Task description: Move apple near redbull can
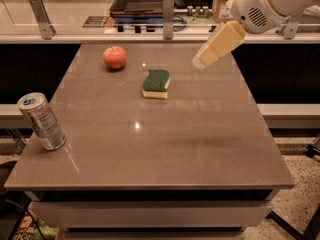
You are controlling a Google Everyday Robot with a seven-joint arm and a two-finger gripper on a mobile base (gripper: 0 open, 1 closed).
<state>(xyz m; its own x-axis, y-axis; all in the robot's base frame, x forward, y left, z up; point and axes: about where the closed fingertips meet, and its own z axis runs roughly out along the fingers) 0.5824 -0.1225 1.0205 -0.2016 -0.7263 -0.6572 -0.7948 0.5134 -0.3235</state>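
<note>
Camera view: smooth, glossy brown table (200, 149). Round red-orange apple (114, 57) on far left part. Slim silver redbull can (42, 121) standing at near left edge, well apart from apple. Rectangular green-yellow sponge (156, 83) lies between apple and cream gripper (201, 60), which hovers over far right. Gripper's opening: cannot tell.

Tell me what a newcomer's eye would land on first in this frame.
The robot's pale yellow hand stands out first, hanging above the far right part of the brown table. Next comes the red-orange apple at the far left, with a green-and-yellow sponge a little nearer and to its right. The silver redbull can stands alone by the table's left edge, well away from the apple.
</note>
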